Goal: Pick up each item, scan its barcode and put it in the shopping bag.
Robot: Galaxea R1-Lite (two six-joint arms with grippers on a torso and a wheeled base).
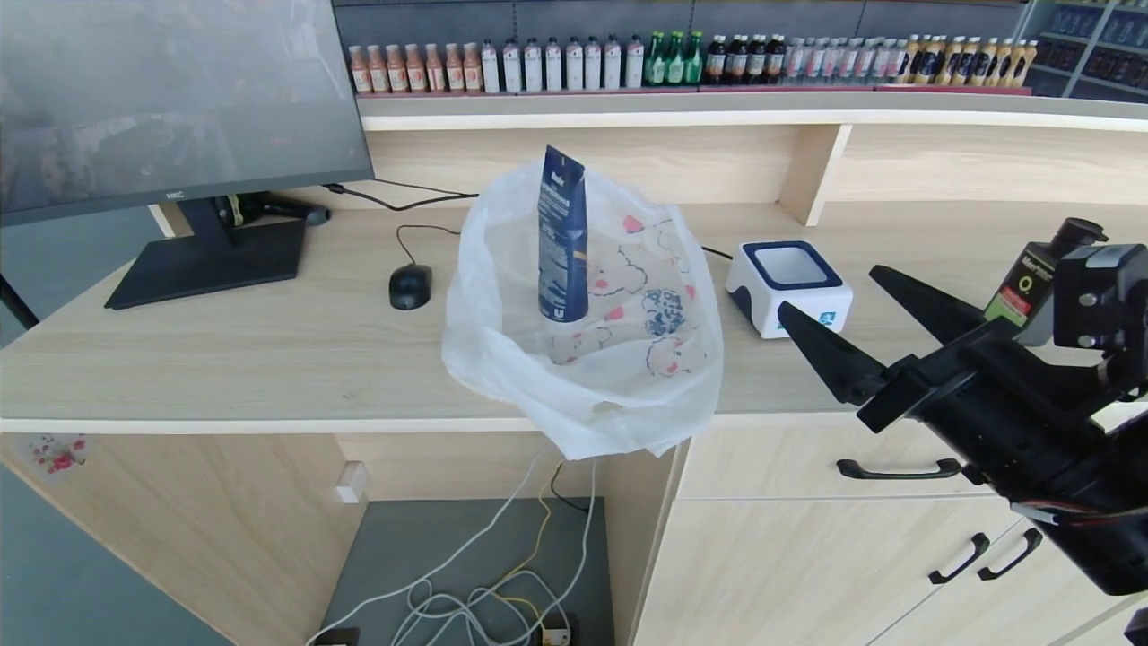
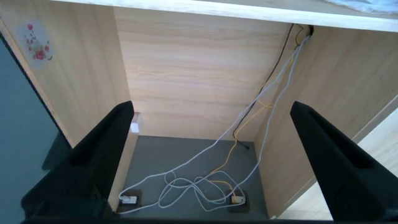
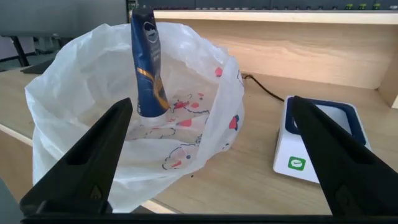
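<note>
Head view with both wrist views. The right pincer (image 1: 827, 289) hung in front of the tabletop (image 1: 224, 359), its two fingers spread wide and holding nothing, touching nothing. The fingers pointed toward the scanner (image 1: 787, 287) and the shopping bag (image 1: 502, 359). The bag sat on the front edge of the tabletop with its mouth open, and a blue tube (image 1: 562, 238) stood upright inside it.

The dark bottle (image 1: 1022, 287) with a black cap was judged to be the item not yet handled. It stood on the tabletop at the robot's far right, outside the bag. It lay beyond the right wrist rather than between the fingers, off to the right of the line along which they pointed. Its long axis ran near upright, cap uppermost and leaning slightly. Its lower part was hidden behind the arm.

The right arm was much the nearer to the bottle. A grasp would probably require the pincer to swing right and meet the bottle from the side.

The left pincer (image 2: 211, 106) was likewise fully spread and empty. It hung low, facing the recess beneath the tabletop, where cables (image 2: 205, 186) lay on the floor.
</note>
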